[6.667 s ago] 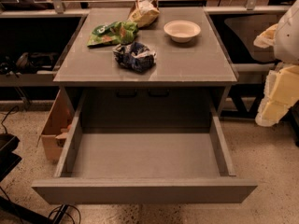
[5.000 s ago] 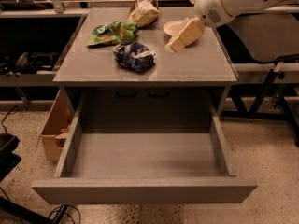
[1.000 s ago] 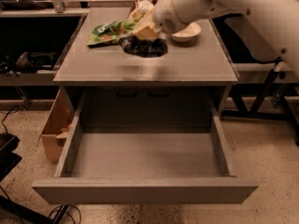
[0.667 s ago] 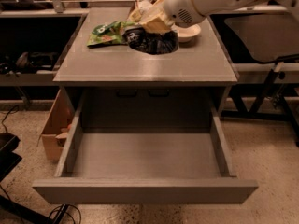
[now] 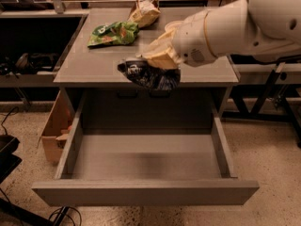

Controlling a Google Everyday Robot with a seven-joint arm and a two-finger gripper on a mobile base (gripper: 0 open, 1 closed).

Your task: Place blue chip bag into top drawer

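Note:
My gripper [image 5: 157, 60] is shut on the blue chip bag [image 5: 149, 75], a crumpled dark navy foil bag with white lettering. I hold it in the air at the table's front edge, just above the back of the open top drawer [image 5: 146, 161]. The drawer is wide, shallow and grey, pulled fully out, with a bare bottom. My white arm [image 5: 235, 25] reaches in from the right and hides the bowl.
A green chip bag [image 5: 113, 33] and a tan bag [image 5: 146, 13] lie at the back of the grey table [image 5: 89, 65]. A cardboard box [image 5: 56, 126] stands on the floor left of the drawer. A dark shelf is at left.
The gripper came in from the right, took hold of the blue chip bag and lifted it off the tabletop. It has carried the bag forward to the front edge, over the drawer.

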